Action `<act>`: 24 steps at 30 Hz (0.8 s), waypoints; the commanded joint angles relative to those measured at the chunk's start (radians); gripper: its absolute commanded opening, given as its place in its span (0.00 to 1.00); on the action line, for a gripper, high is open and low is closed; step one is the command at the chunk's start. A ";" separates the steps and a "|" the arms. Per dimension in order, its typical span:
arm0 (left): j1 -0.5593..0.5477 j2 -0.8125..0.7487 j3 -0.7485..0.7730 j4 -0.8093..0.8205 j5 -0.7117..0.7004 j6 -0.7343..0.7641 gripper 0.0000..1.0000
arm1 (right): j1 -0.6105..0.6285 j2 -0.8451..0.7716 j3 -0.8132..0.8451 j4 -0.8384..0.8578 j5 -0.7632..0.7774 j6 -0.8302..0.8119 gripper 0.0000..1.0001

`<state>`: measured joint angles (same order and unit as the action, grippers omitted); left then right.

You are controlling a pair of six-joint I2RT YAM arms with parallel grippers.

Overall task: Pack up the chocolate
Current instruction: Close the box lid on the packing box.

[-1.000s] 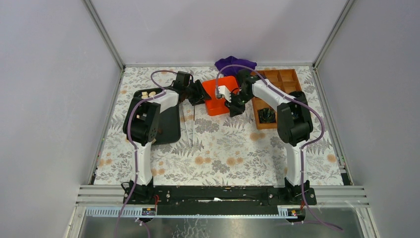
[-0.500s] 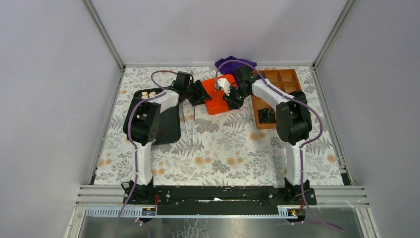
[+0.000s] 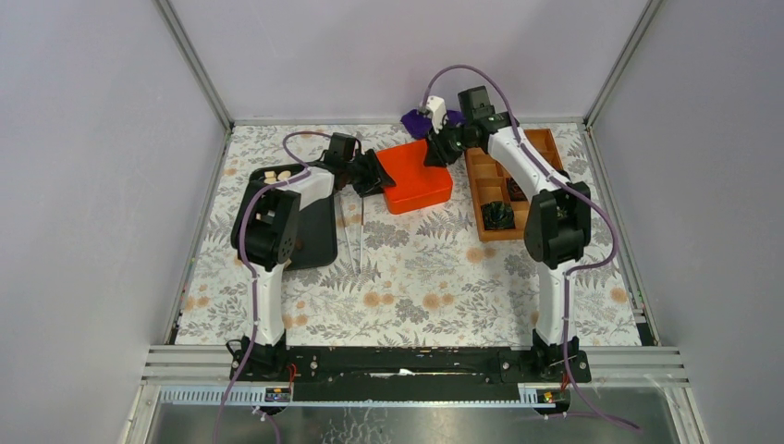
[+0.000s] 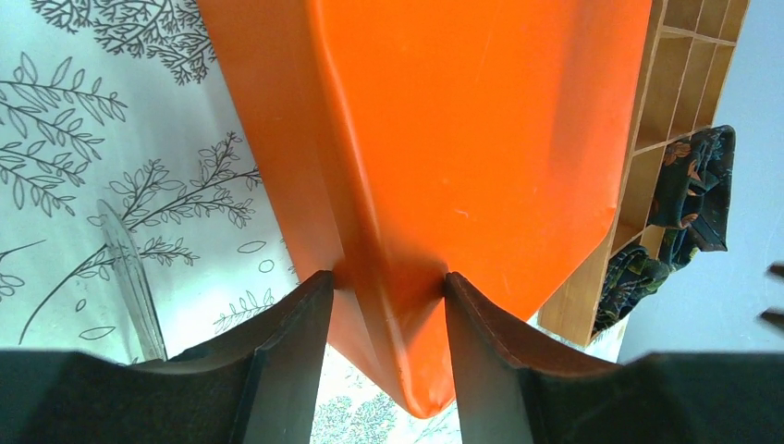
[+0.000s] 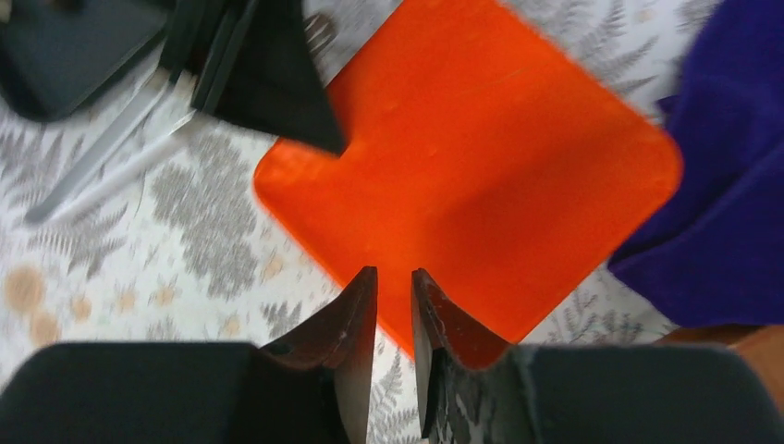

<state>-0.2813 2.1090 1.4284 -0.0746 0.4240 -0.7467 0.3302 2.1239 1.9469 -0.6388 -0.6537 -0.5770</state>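
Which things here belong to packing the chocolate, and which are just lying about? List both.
Job: small cream chocolate pieces on flat black tray; brown wooden compartment box; orange square plastic box, gripped by left end effector.
Lying about: purple crumpled cloth; thin metal tweezers.

Worktop (image 3: 416, 287): lid (image 3: 418, 187) at far centre, the left gripper (image 4: 388, 277) with fingers (image 4: 287, 351) clamped on its left corner. Cloth (image 3: 413, 120) behind the lid at the far edge. Tray (image 3: 319, 236) to the left, chocolate pieces (image 3: 275, 175) on its far end. Tweezers (image 3: 355, 236) between tray and lid, nearer. Divided box (image 3: 541, 148) right of the lid, wrappers (image 3: 500, 215) in its near compartments.
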 commanded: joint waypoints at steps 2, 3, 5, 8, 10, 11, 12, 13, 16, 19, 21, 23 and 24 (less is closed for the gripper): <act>-0.008 0.071 0.034 -0.035 0.006 0.005 0.53 | 0.009 0.134 0.162 0.243 0.211 0.341 0.25; -0.008 0.081 0.044 -0.036 0.011 0.004 0.52 | 0.009 0.201 0.233 0.211 0.238 0.356 0.23; -0.008 0.103 0.067 -0.043 0.018 0.003 0.52 | 0.009 0.346 0.373 0.138 0.303 0.373 0.19; -0.008 0.123 0.089 -0.043 0.025 0.000 0.52 | 0.011 0.510 0.539 -0.001 0.390 0.340 0.17; -0.008 0.132 0.102 -0.044 0.031 0.000 0.52 | 0.009 0.520 0.483 -0.018 0.417 0.312 0.16; -0.008 0.135 0.104 -0.045 0.035 -0.001 0.52 | 0.008 0.515 0.451 -0.032 0.418 0.301 0.16; -0.008 0.137 0.104 -0.043 0.035 -0.002 0.53 | 0.007 0.510 0.430 -0.047 0.412 0.295 0.16; -0.009 0.135 0.101 -0.042 0.035 -0.004 0.53 | 0.004 0.504 0.413 -0.057 0.401 0.293 0.17; -0.015 0.118 0.071 -0.028 0.042 -0.008 0.53 | -0.007 0.473 0.380 -0.071 0.325 0.281 0.18; -0.031 0.077 0.005 -0.020 0.050 -0.004 0.53 | -0.015 0.392 0.343 -0.055 0.198 0.260 0.22; -0.048 0.043 -0.052 -0.003 0.058 -0.009 0.53 | -0.016 0.331 0.303 -0.027 0.118 0.257 0.25; -0.072 0.011 -0.109 0.020 0.074 -0.017 0.53 | -0.016 0.271 0.273 0.000 0.036 0.264 0.31; -0.085 -0.003 -0.137 0.040 0.081 -0.022 0.53 | -0.016 0.245 0.259 0.010 0.005 0.266 0.32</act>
<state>-0.3038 2.1307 1.4075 0.0139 0.4767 -0.7799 0.3145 2.4855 2.2639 -0.5571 -0.4744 -0.3019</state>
